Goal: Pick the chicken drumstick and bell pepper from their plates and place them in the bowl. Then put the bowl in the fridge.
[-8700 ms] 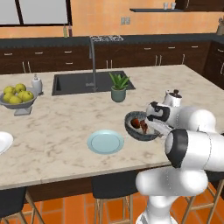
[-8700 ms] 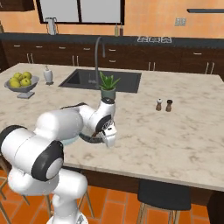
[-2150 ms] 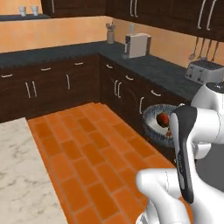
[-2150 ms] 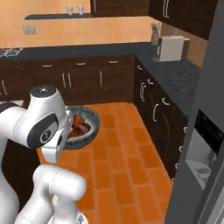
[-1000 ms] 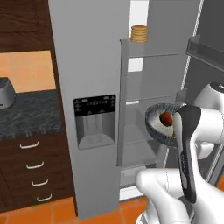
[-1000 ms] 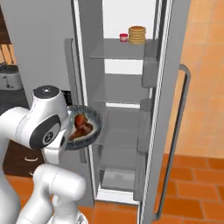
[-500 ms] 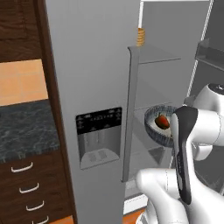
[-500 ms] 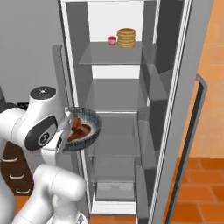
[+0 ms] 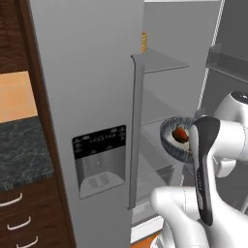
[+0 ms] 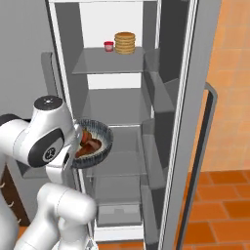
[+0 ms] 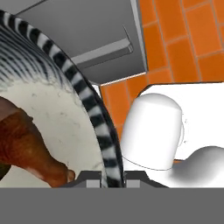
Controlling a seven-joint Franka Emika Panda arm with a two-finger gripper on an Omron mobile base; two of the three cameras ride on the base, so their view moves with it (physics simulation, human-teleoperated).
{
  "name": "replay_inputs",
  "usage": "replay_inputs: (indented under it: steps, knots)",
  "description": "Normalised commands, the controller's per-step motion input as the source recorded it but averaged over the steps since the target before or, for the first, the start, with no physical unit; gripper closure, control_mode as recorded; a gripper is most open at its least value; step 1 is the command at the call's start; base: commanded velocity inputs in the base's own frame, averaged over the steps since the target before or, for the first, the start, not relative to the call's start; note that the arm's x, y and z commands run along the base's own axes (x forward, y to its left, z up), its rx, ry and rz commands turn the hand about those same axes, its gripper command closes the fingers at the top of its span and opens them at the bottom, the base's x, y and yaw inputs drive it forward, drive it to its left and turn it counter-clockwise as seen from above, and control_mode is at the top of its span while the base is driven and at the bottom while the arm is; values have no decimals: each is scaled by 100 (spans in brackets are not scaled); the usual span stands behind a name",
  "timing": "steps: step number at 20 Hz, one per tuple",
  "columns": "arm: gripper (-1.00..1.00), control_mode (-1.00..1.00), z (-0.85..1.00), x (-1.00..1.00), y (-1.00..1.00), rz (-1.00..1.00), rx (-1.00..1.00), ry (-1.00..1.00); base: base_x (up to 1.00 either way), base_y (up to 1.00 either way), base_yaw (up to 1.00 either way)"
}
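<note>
Grey bowl (image 10: 95,144) rim clamped in pincer (image 11: 113,178); drumstick (image 11: 26,148) inside, beside open fridge (image 10: 122,112) shelves.

The left base view looks forward from behind the arm, close against the fridge (image 9: 82,97) at its closed dispenser door, with the open compartment to the right. The right base view faces straight into the same open compartment and its shelves. Both share the bowl (image 9: 173,141) held before the shelves. The hand view, very near, looks along the bowl's striped rim down toward the orange tiled floor (image 11: 183,39).
</note>
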Motion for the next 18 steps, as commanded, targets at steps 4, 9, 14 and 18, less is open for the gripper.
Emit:
replay_inputs:
  steps: [4,9,14,18]
  knots:
    - [100,100,0,0,0,0,0,0,61,-13,-5]
    - [100,-100,2,35,0,0,0,-2,43,-6,-1]
    - [100,-100,20,60,-43,3,0,-8,0,0,0]
    - [100,-100,1,41,-2,32,-1,-13,0,0,0]
